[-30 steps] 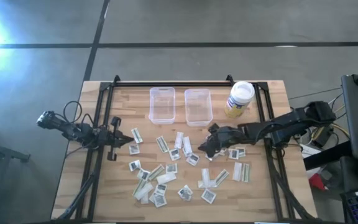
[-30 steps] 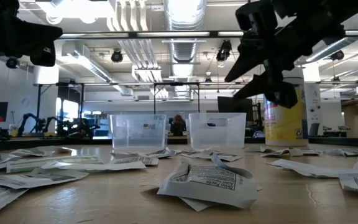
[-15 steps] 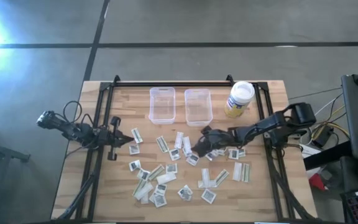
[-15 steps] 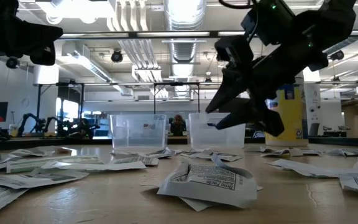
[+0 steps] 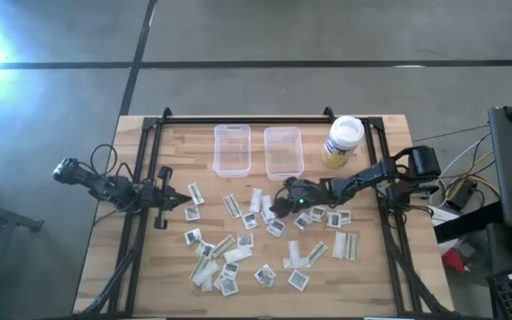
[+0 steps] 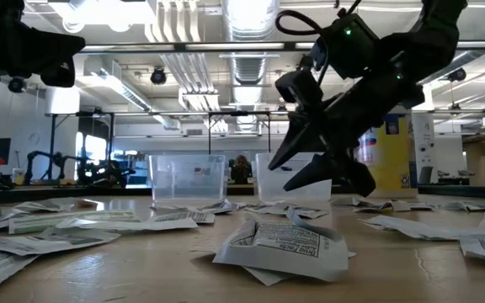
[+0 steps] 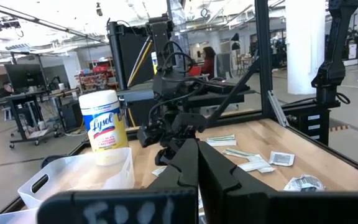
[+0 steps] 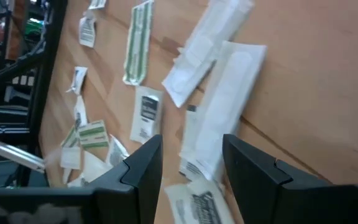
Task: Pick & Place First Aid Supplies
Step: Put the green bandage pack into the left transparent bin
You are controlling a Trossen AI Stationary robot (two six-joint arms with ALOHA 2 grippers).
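Observation:
The first aid supplies [image 5: 238,244] are small flat paper packets, square printed ones and long pale strips, scattered flat over the middle of the wooden table [image 5: 372,276]. My right gripper [image 5: 279,207] hovers open just above the packets at the table's middle, slanting down toward the left. In the right wrist view its fingers stand over two long white strips [image 8: 219,118]. The low view shows the right gripper [image 6: 286,172] clear of the tabletop. My left gripper [image 5: 188,202] waits shut at the table's left side, with nothing in it.
Two clear plastic bins [image 5: 232,148] [image 5: 284,152] stand side by side at the far middle. A white-lidded yellow jar [image 5: 342,140] stands to their right. A black frame rail [image 5: 238,119] runs along the far edge. A crumpled square packet [image 6: 276,248] lies nearest the low camera.
My right gripper has moved toward the table's left and sunk toward the packets at the middle, tipping further downward. It has stayed open. No packet has moved.

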